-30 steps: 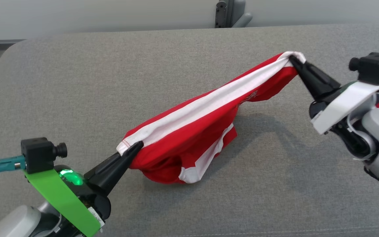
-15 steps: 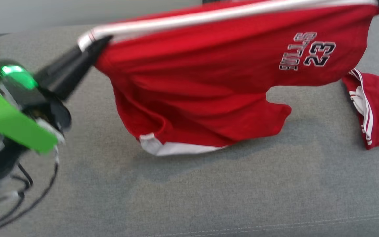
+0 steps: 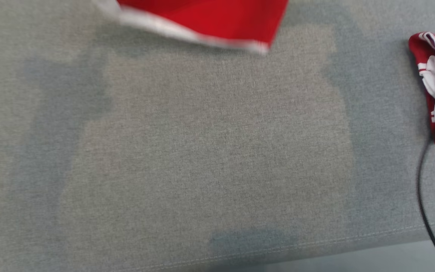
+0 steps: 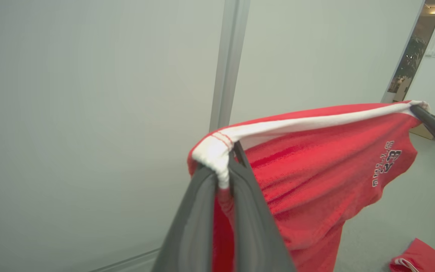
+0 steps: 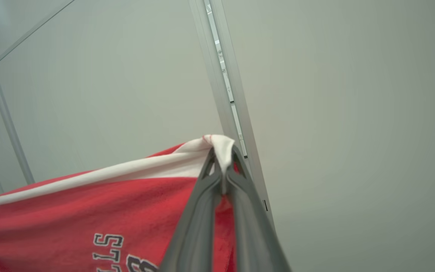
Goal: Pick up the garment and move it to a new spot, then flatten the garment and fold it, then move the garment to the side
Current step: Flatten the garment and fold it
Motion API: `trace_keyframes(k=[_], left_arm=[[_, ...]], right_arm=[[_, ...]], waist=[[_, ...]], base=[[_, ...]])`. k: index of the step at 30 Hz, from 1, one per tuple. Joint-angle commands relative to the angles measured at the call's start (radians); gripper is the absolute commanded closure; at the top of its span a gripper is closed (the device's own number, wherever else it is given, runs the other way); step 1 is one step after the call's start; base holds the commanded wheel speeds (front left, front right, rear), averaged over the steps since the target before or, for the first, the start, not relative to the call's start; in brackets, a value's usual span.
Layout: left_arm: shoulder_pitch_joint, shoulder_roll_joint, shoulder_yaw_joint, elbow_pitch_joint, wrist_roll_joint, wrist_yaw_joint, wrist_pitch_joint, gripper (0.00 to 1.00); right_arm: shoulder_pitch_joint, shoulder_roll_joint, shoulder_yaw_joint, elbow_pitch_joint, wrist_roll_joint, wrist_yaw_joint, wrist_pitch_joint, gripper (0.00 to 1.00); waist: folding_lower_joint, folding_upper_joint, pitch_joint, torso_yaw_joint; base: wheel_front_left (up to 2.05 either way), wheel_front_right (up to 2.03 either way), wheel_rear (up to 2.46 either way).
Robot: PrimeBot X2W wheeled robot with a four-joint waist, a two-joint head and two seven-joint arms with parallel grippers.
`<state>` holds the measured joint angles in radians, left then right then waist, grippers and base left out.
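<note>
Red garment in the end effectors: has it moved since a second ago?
Yes, upward. The garment sagged onto the grey cushion then; now its hem hangs clear above it.

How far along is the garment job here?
Done: pickup. The red garment hangs stretched by its white band between the left claw and right claw, both shut on it. In hand: the move to a new spot, above the grey cushion. Left: laying down, flattening, folding, moving aside.

Red garment [image 4: 315,181] — number "23", lettering beside it reads "BULLS".
</note>
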<state>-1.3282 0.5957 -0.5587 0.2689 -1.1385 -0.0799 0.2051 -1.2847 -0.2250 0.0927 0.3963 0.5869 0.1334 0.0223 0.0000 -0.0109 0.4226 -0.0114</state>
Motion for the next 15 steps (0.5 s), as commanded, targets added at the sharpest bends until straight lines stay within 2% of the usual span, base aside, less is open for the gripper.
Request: trace_keyframes(k=[1, 5, 8, 11, 15], left_arm=[[-0.066, 0.006, 0.021, 0.066, 0.058, 0.012, -0.06, 1.0], [-0.242, -0.054, 0.027, 0.254, 0.206, 0.023, -0.272, 1.0], [-0.325, -0.099, 0.023, 0.359, 0.263, 0.002, -0.398, 1.0], [-0.32, -0.131, -0.019, 0.435, 0.309, -0.03, -0.446, 1.0], [-0.249, -0.137, -0.052, 0.448, 0.32, -0.05, -0.469, 1.0]], right_arm=[[-0.067, 0.023, -0.041, 0.046, -0.049, -0.005, -0.049, 1.0], [-0.269, 0.127, -0.157, 0.201, -0.196, -0.008, -0.227, 1.0], [-0.365, 0.158, -0.193, 0.263, -0.249, -0.008, -0.278, 1.0], [-0.35, 0.171, -0.12, 0.296, -0.207, -0.005, -0.289, 1.0], [-0.21, 0.171, 0.013, 0.207, -0.116, -0.004, -0.288, 1.0]], waist=[[0.0, 0.0109, 0.112, -0.047], [0.0, 0.0109, 0.17, -0.073], [0.0, 0.0109, 0.224, -0.087], [0.0, 0.0109, 0.254, -0.094], [0.0, 0.0109, 0.276, -0.104]], base=[[0.0, 0.0, 0.0], [0.0, 0.0, 0.0], [0.0, 0.0, 0.0], [0.0, 0.0, 0.0], [0.0, 0.0, 0.0]])
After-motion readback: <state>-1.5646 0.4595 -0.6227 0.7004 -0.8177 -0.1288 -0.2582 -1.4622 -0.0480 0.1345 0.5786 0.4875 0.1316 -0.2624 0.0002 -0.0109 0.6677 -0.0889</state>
